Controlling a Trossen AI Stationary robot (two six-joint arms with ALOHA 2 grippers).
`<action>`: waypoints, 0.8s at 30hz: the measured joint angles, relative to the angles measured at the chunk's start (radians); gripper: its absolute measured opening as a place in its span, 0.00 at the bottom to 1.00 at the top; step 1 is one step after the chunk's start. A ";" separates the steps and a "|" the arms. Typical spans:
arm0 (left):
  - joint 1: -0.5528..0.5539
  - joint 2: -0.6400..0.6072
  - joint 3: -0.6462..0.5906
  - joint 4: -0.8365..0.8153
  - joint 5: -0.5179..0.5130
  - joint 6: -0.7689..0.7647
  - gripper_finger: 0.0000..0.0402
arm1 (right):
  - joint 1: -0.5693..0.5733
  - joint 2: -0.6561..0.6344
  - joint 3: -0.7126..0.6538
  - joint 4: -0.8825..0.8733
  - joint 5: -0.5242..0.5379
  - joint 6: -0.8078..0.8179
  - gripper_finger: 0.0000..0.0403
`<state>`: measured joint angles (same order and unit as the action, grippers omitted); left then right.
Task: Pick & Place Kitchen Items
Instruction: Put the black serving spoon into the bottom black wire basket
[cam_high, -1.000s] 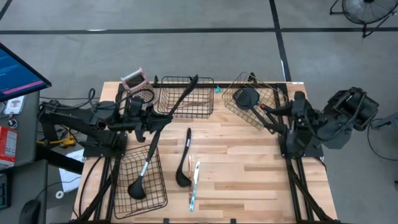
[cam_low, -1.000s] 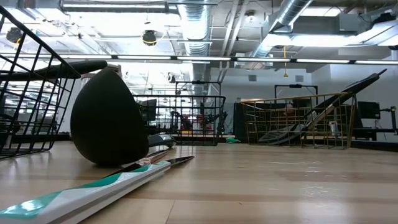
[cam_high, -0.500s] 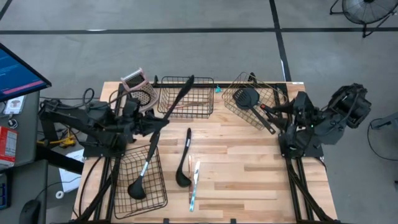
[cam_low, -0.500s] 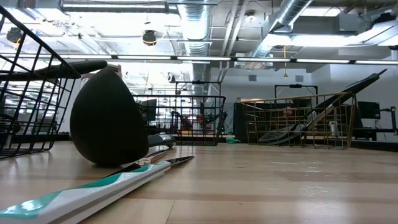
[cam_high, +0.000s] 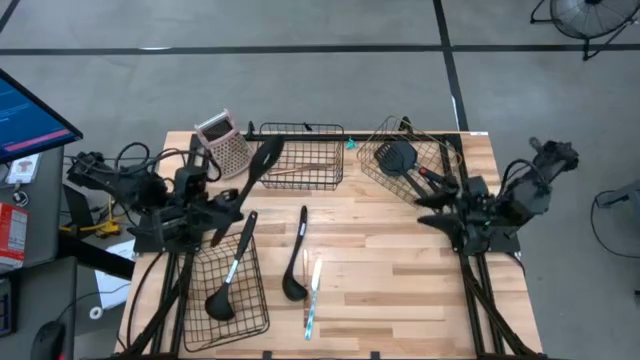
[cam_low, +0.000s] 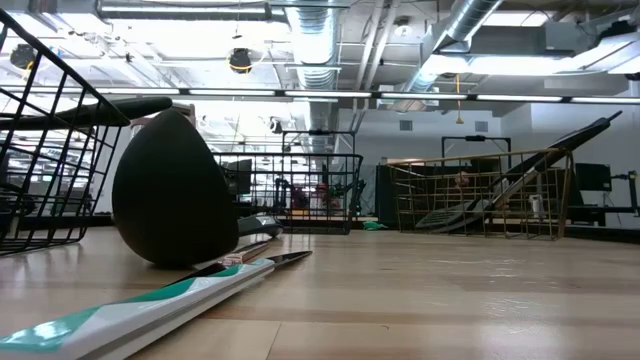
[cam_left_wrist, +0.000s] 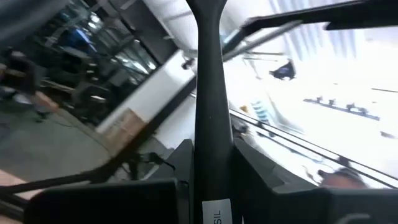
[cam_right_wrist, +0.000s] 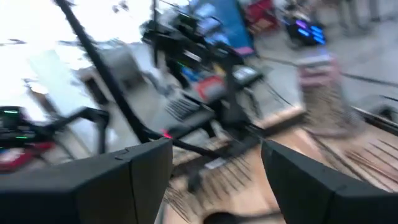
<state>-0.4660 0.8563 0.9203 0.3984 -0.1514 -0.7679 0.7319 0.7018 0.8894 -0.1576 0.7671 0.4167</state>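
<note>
The left claw (cam_high: 222, 203) is clamped on the handle of a long black plastic utensil with a rounded head (cam_high: 262, 160), gripping it low on the shaft so the head points up and away toward the far side of the desk. In the left wrist view the black handle (cam_left_wrist: 208, 112) runs straight up between the two dark fingers, pinched tight. The grip near the handle's end looks chosen to lift the tool clear of the black wire basket at the far middle (cam_high: 300, 160), whose rim its head now hangs over. The left arm is folded back at the desk's left edge, wrist tipped upward.

The right claw (cam_high: 432, 205) stands wide open and empty, its fingers (cam_right_wrist: 130, 180) spread with nothing between them. That arm is drawn in high over its base at the right edge of the light wooden desk (cam_high: 400, 290), just beside the tilted brass-coloured wire basket (cam_high: 415, 160), which holds a black slotted spatula (cam_high: 397, 158) and, it seems, a red-tipped tool.

Other items already lie sorted or waiting: a black ladle (cam_high: 228, 285) leans in the near-left black wire basket (cam_high: 250, 300), while a black ladle (cam_high: 295, 260) and a slim white-and-teal utensil (cam_high: 312, 297) rest loose on the bare desk between the arms. I judge those two still need placing.
</note>
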 joint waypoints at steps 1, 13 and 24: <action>-0.011 -0.003 0.000 0.004 0.003 0.000 0.14 | -0.011 -0.002 -0.038 0.084 -0.035 -0.035 0.61; -0.140 -0.027 0.000 -0.032 0.017 -0.097 0.14 | -0.206 0.092 -0.277 0.711 -0.351 -0.121 0.61; -0.227 -0.030 0.000 -0.411 0.030 -0.261 0.14 | -0.280 0.157 -0.278 0.712 -0.404 0.005 0.61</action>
<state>-0.6928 0.8261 0.9203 -0.0122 -0.1212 -1.0292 0.4524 0.8593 0.6109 0.5545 0.3630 0.4217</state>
